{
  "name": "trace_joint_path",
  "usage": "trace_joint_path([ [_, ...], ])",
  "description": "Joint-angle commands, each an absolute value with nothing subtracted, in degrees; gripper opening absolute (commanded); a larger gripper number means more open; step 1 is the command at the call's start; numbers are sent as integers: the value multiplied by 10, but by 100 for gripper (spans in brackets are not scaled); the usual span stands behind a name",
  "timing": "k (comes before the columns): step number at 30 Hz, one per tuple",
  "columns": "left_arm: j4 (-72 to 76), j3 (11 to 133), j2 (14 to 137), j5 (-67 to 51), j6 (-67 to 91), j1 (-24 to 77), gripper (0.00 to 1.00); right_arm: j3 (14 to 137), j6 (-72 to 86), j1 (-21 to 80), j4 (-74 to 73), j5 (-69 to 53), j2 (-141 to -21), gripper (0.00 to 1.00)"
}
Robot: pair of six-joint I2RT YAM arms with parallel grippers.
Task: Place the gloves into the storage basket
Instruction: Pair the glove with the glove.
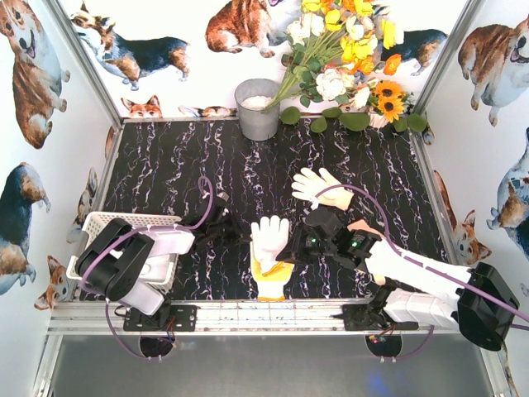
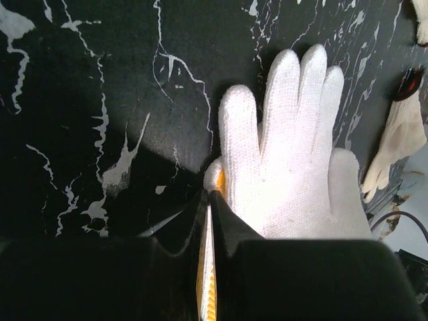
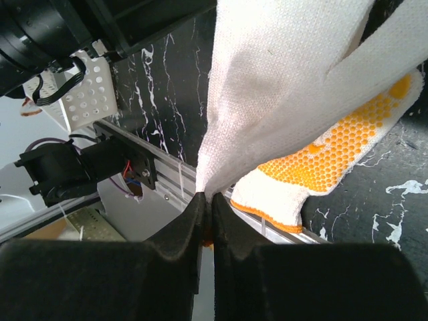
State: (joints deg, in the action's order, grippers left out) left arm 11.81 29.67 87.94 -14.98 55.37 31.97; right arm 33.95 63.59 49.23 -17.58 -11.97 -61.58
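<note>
Left gripper (image 2: pixel 208 195) and right gripper (image 3: pixel 206 198) each pinch the stacked pair (image 1: pixel 270 241); third glove (image 1: pixel 318 186) lies apart.

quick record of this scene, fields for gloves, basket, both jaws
glove stack: white glove over an orange-dotted one, near edge, centre
loose glove: cream, lying flat, farther back
storage basket: near left, mostly covered by the left arm
left gripper: jaws shut on the glove stack's left side
right gripper: jaws shut on the glove stack's white fabric
</note>
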Motion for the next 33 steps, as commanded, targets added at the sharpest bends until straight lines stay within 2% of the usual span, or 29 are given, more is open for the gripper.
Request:
trace_joint_path([
  [1,73,282,909,-106,538,323,0,354,645,500,-142,-125,-589,9],
  [8,82,273,911,-107,544,323,0,351,652,513,-134,-120,-580,9],
  [33,69,290,910,-112,533,323,0,310,692,553,-79,-150,-673,9],
])
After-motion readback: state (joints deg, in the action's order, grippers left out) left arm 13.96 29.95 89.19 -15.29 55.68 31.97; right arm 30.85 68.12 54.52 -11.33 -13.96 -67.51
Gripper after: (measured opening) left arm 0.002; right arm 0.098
